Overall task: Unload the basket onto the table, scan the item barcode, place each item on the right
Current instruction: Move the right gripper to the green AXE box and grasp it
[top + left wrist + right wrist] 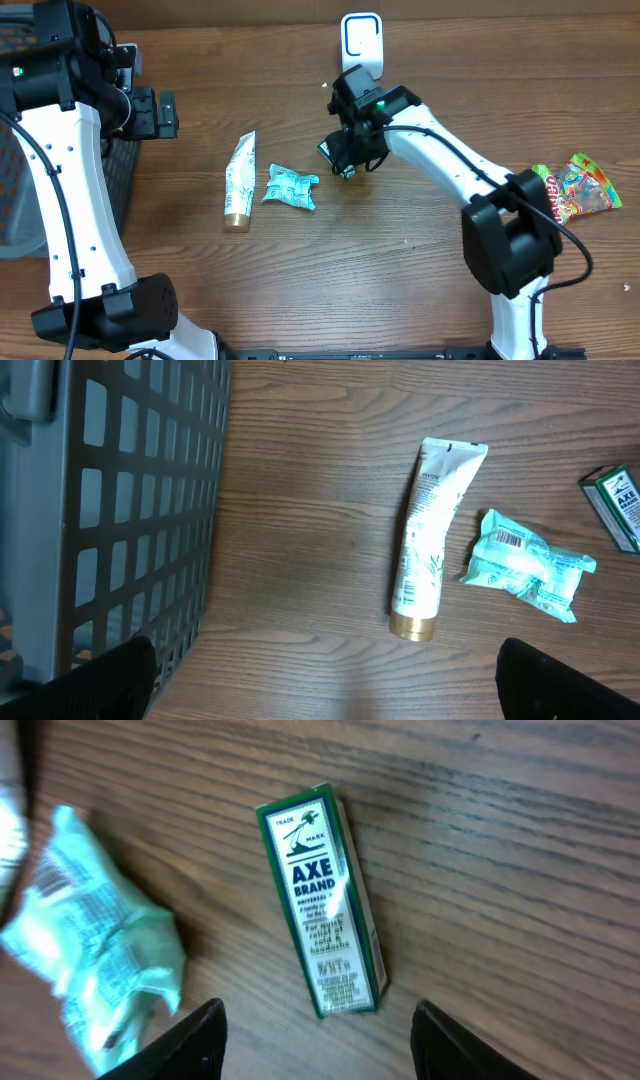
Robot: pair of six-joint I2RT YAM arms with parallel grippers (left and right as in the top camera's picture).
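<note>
Green box point(322, 900) lies on the desk point(520, 840) below the open, empty fingers point(190, 1045) of the right pincer point(318, 1025), ready to be grabbed.

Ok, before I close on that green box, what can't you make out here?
- Barcode on the green box: none visible; the right wrist view shows only its branded top face.
- Its small print: blurred, right wrist view.
- Overhead: the box sits mostly hidden beneath the right claw.
- Left wrist view: the box is cut off by the right edge.
- The teal packet, right wrist view: blurred, cut by the left edge.
</note>
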